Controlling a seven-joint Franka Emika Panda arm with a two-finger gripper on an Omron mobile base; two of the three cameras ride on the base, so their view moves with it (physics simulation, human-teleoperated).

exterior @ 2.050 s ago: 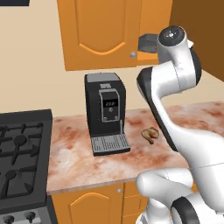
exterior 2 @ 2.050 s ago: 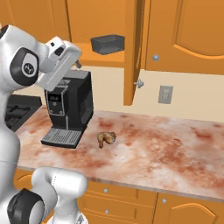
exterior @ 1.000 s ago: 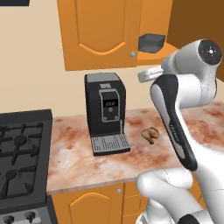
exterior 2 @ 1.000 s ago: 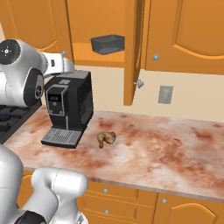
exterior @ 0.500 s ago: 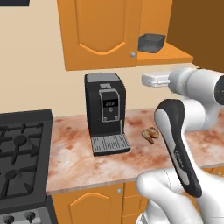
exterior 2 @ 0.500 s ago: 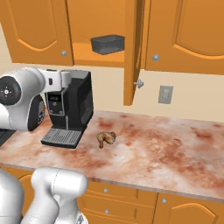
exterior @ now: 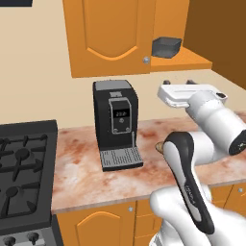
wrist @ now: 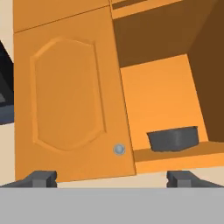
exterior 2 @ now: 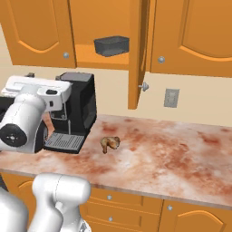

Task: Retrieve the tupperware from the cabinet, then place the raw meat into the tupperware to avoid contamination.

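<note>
We see the tupperware (exterior 2: 111,45) on the cabinet's shelf (exterior 2: 90,59); the counter (exterior 2: 172,149) carries the coffee machine (exterior 2: 74,111) and the raw meat (exterior 2: 109,143).

Two base views flanking arm, sharing cabinet (exterior: 110,38), hand view facing its shelf (wrist: 175,155)

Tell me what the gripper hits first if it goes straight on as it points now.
Probably the cabinet: the open gripper aims near the closed door's knob edge, with the tupperware off to one side. Depth is unclear.
</note>
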